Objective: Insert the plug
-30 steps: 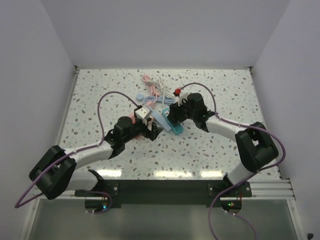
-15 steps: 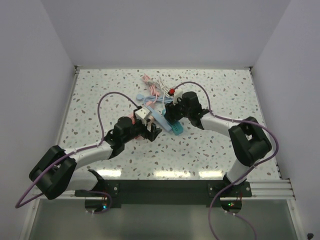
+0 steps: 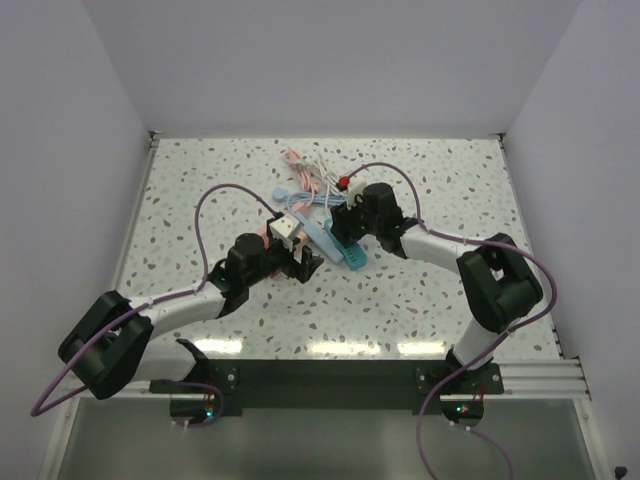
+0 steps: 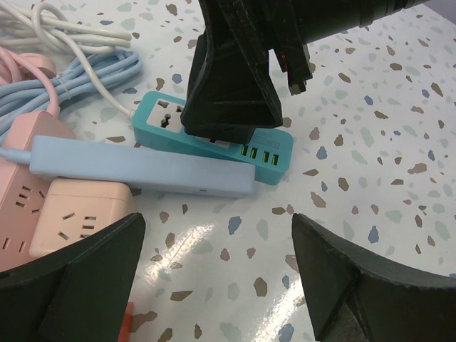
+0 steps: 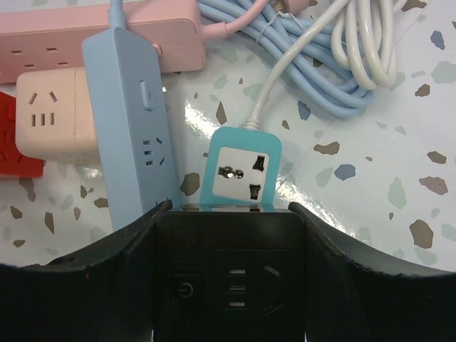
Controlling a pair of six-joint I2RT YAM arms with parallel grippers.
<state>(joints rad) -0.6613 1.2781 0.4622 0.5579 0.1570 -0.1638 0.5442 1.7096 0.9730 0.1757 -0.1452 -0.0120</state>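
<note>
- Right gripper [image 5: 228, 211] clamps the black plug [image 5: 226, 285], pressed against the teal strip [image 5: 242, 171].
- Left gripper [image 4: 217, 278] hovers, fingers apart, near the blue strip [image 4: 142, 168].

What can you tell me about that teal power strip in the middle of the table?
The teal power strip is a short, plastic-looking bar lying flat on the speckled table. Its top has a white panel with a multi-hole socket, one end carries a row of green USB ports, and a white cord leaves the other end. A black adapter, gripped in the right pincer, sits on its top. A light blue power strip lies right alongside it.
</note>
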